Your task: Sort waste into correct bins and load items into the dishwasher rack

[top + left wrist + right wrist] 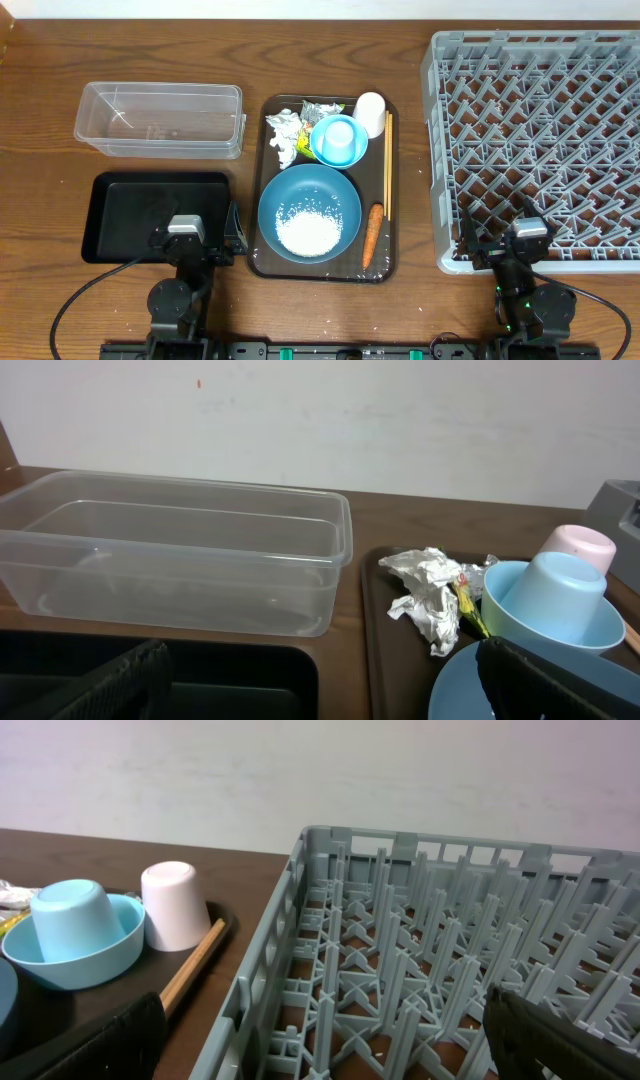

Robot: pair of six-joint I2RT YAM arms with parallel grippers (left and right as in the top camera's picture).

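Note:
A dark brown serving tray (262,180) holds a large blue bowl (330,185) with white rice (308,232), a small light-blue bowl (322,148) with an upturned light-blue cup in it, a white cup (370,108), chopsticks (388,165), a carrot (372,235), crumpled paper (284,135) and a foil wrapper (320,108). The clear tub (160,120) and black tray (150,215) lie to its left, and the grey rack (540,140) to its right. My left gripper (195,250) (320,690) is open over the black tray's near right corner. My right gripper (505,252) (325,1040) is open over the rack's near left corner.
The wooden table (60,50) runs behind everything to a pale wall (400,420). The serving tray sits close between the black tray and the rack. The paper (430,595) lies at the tray's far left, next to the small bowl (540,625).

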